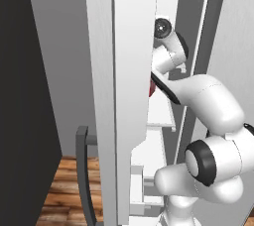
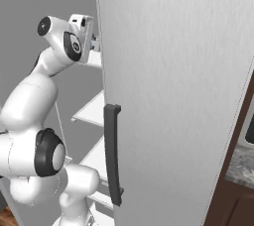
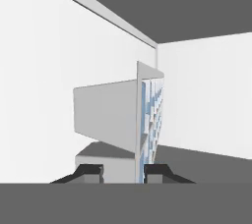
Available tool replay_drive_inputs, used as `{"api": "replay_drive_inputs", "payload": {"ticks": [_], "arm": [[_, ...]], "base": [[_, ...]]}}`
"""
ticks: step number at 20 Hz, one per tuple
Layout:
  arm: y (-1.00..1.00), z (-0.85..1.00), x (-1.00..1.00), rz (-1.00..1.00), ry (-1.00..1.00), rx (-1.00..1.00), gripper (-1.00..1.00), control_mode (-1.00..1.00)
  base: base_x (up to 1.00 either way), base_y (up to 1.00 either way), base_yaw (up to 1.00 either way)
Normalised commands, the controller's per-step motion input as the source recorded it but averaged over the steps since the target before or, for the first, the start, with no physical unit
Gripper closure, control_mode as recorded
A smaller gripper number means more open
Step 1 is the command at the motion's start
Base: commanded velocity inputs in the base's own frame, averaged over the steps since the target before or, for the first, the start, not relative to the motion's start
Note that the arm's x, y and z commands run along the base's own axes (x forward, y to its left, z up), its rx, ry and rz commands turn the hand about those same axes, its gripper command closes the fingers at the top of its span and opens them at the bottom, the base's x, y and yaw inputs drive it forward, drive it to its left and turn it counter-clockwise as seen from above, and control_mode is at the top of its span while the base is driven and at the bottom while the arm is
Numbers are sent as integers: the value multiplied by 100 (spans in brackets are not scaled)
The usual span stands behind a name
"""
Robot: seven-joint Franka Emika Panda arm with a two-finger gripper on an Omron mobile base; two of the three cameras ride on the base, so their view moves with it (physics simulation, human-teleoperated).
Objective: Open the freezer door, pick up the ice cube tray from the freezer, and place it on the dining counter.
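My claw (image 3: 123, 171) is up inside the freezer (image 1: 168, 2), its two tips spread apart at the near wall of the ice cube tray (image 3: 147, 115), which stands on edge between them with its pale blue grid facing off to one side. So I do not have it yet. The sound course is to close the tips on that wall, draw straight back out along the way I reached in, and only then level the tray. From the base views I cannot tell how much room my wrist has beside the shelf (image 2: 94, 111), so I would back out slowly.

The freezer door (image 1: 124, 96) stands swung open just beside my arm, its dark handle (image 1: 84, 170) low down; the plain door (image 2: 173, 71) is closed. White walls around me, wooden floor (image 1: 67, 185) below.
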Motion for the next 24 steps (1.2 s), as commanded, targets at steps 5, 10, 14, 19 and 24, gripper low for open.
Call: {"api": "replay_drive_inputs", "payload": {"ticks": [5, 10, 14, 19, 24], "arm": [[0, 19, -16, 5, -15, 0, 100, -100], [0, 25, -5, 4, -10, 0, 100, -100], [0, 39, -19, 3, -3, 0, 100, -100], [0, 49, -56, 3, -1, -5, 100, -100], [0, 53, -88, 2, 0, -6, 100, -100]], "base": [[0, 0, 0], [0, 0, 0], [0, 0, 0], [0, 0, 0], [0, 0, 0]]}}
